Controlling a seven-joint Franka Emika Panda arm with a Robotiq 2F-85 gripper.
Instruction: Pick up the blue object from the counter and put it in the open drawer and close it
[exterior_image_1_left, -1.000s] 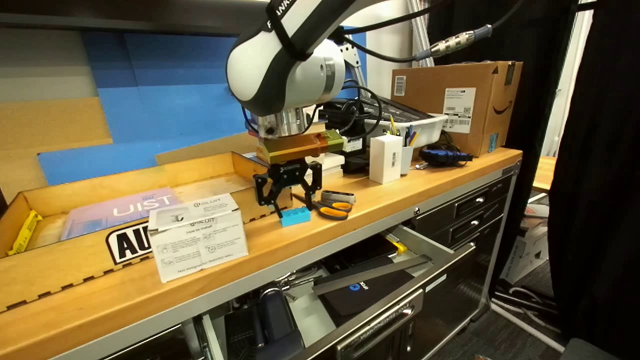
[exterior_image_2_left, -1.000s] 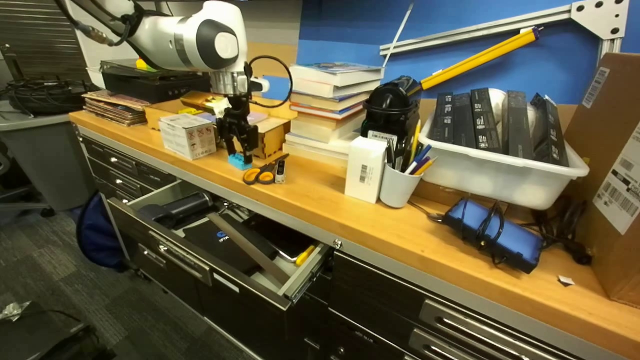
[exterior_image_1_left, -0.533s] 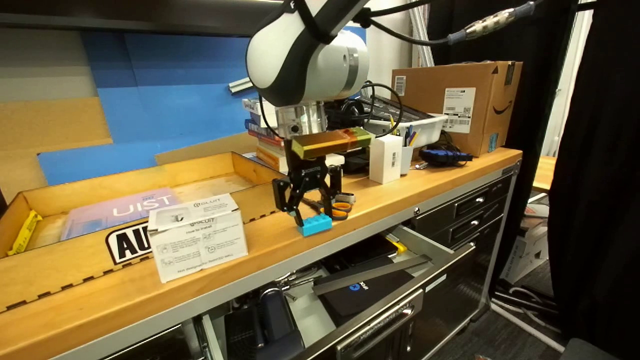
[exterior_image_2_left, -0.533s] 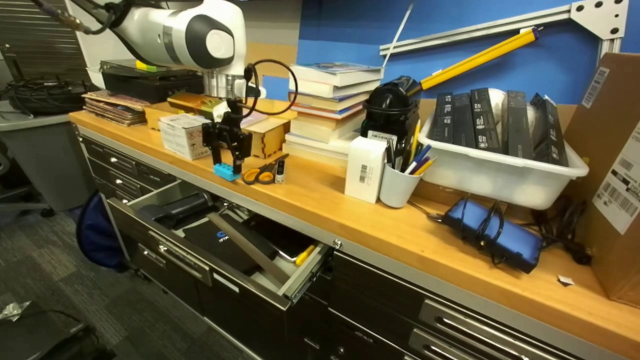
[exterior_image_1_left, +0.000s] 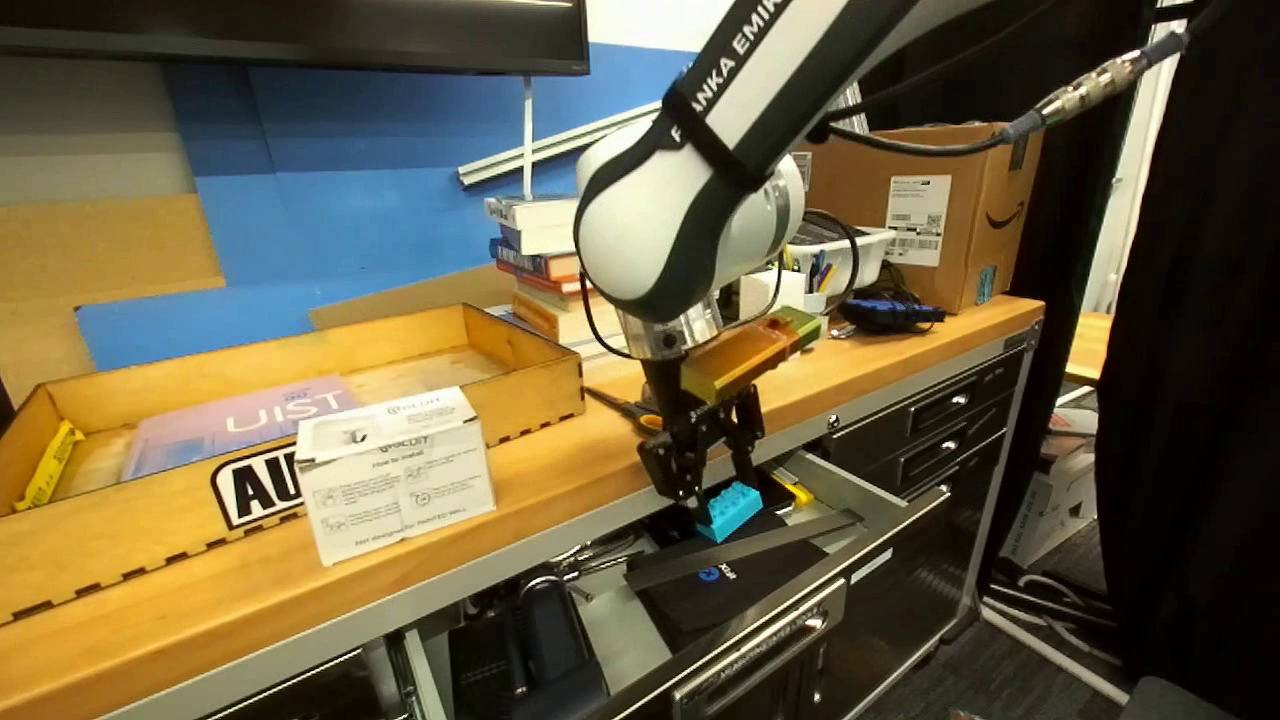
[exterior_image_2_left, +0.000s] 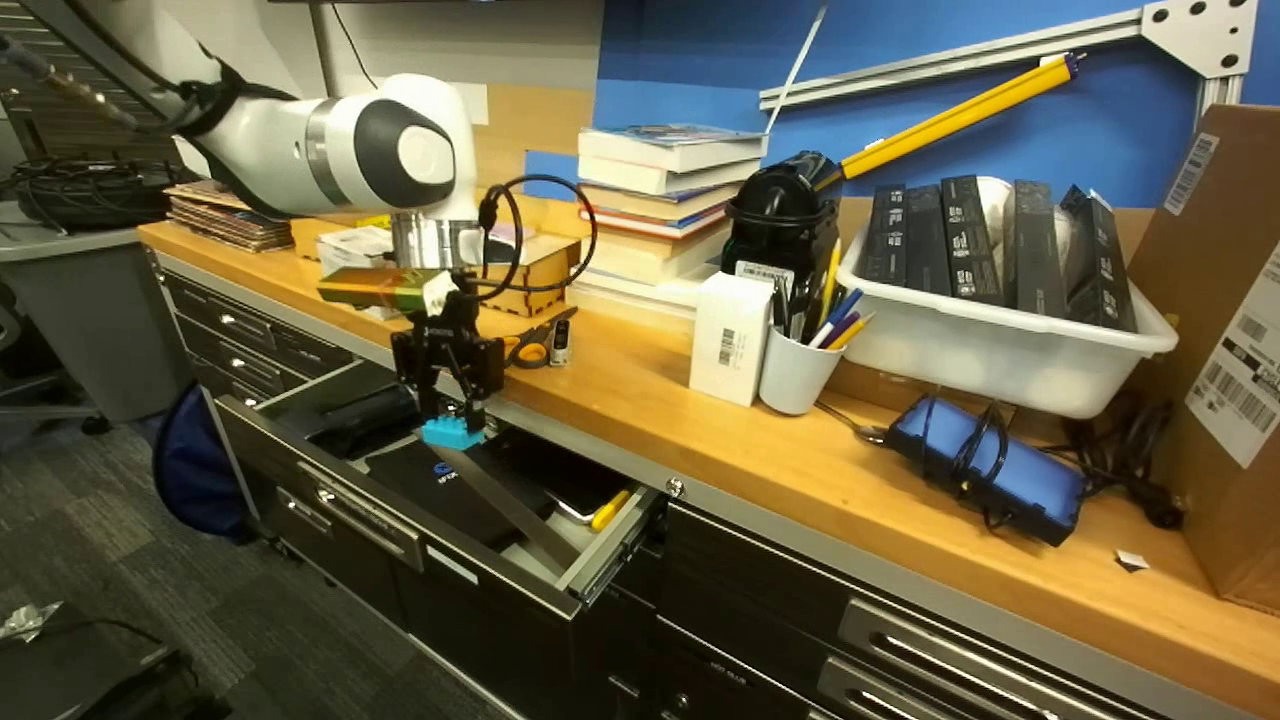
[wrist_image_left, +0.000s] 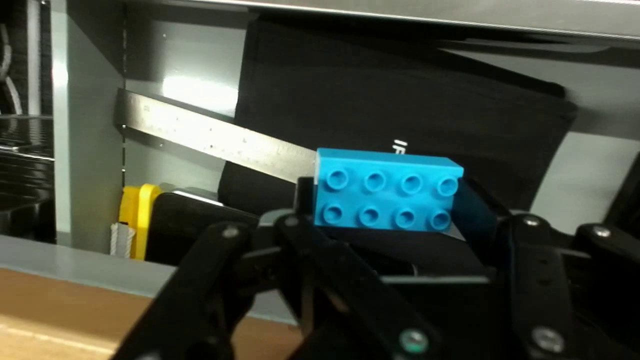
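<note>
Jaws around brick (wrist_image_left: 387, 195) — metal strip (wrist_image_left: 215, 137) below

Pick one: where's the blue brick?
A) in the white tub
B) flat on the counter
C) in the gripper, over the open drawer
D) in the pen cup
C: the wrist view shows the blue brick clamped in the gripper with the open drawer spread out beneath it.
</note>
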